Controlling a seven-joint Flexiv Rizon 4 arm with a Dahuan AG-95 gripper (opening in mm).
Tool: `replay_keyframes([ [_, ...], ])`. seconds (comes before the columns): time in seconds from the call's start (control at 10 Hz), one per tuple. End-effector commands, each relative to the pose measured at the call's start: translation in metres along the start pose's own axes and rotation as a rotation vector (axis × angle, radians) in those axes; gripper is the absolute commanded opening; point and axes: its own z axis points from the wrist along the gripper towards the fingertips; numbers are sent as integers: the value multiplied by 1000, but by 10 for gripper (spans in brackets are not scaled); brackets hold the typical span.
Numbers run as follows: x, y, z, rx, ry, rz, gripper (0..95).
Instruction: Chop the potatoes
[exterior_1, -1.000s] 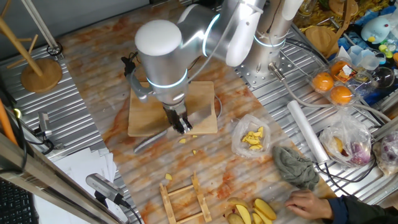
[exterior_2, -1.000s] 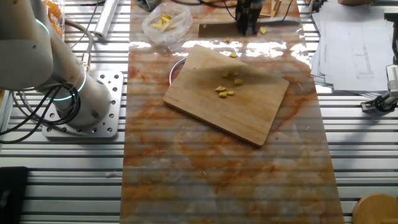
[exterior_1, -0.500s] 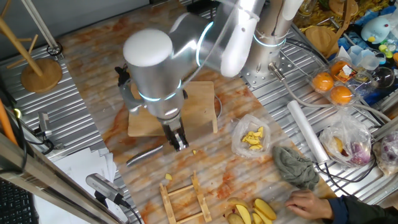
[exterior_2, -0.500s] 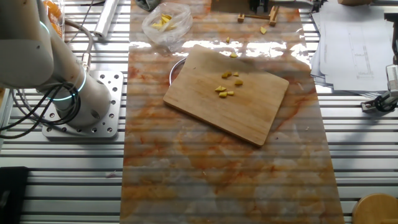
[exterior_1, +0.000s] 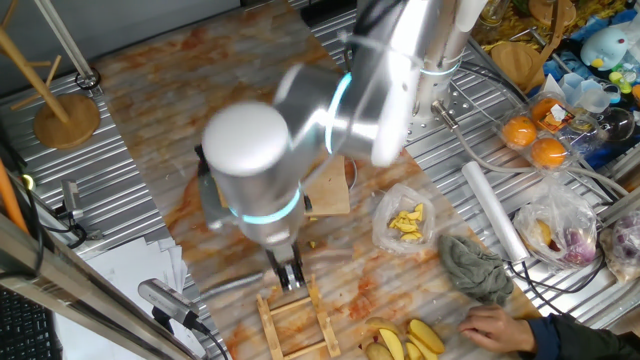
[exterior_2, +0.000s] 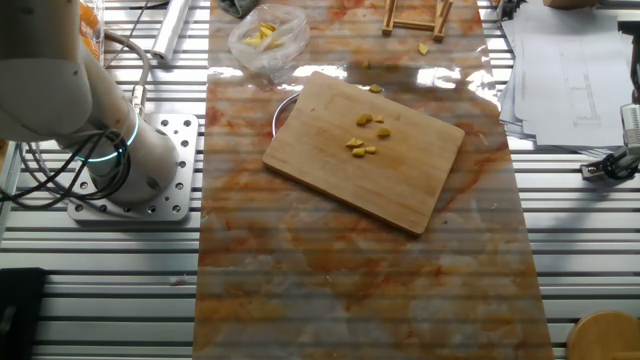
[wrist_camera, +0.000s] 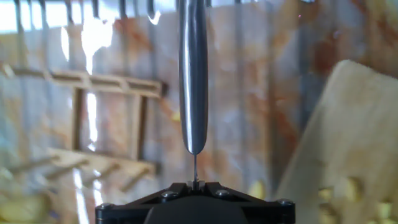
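Small pale-yellow potato chunks (exterior_2: 366, 135) sit mid rectangular wooden cutting board (exterior_2: 365, 150), strays at its 12 o'clock. Chopping looks essentially finished. Two-finger gripper (exterior_1: 289, 276) is off the board, clamped on a steel knife (wrist_camera: 193, 74), over a wooden slatted rack (exterior_1: 295, 320); racking likely remains.

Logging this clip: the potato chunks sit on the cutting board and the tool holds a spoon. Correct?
Not a spoon. The hand view shows the tool shut on a knife. The potato chunks do sit on the cutting board.
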Motion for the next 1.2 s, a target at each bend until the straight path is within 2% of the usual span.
replay_keyframes([
  [0.1, 2, -3, -1, -7, 3, -51, 0],
  [0.5, 1, 5, 1, -7, -4, -52, 0],
  [0.8, -10, 5, 11, -6, -13, -52, 0],
  [1.2, -17, 10, 22, -1, -15, -58, 0],
])
